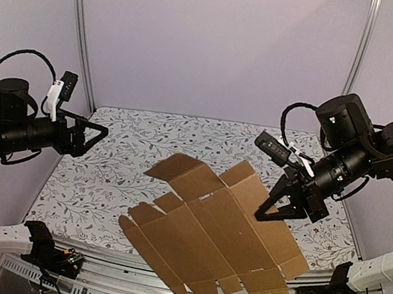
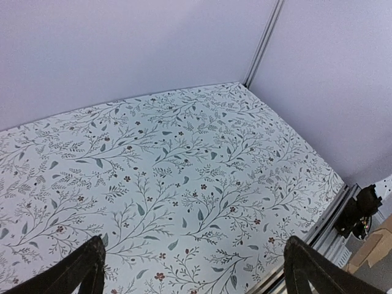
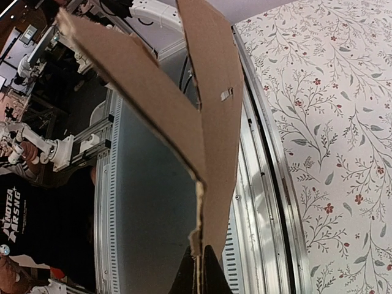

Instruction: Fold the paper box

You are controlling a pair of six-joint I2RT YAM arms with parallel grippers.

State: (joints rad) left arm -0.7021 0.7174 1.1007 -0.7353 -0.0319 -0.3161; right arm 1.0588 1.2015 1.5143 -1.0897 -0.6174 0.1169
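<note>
Though it sprawled over the floral-printed tabletop (image 1: 105, 178) and past its near edge, the brown die-cut cardboard box blank (image 1: 222, 230) was barely begun: panels, flaps and tabs almost flat, all folding and tucking seemingly left to do. Thin, matte stock, creased. The right gripper (image 1: 269, 211) was pinched on one edge, the sheet fanning away from its fingers. The left gripper (image 1: 100, 134) was spread wide and empty, the blank well apart from its fingers.

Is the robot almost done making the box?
Not nearly. Nothing looks folded yet: the paper box is one flat sheet with its flaps spread out. The right end effector is shut on its edge; the left end effector hangs open off to the side. All the folding is left.
</note>
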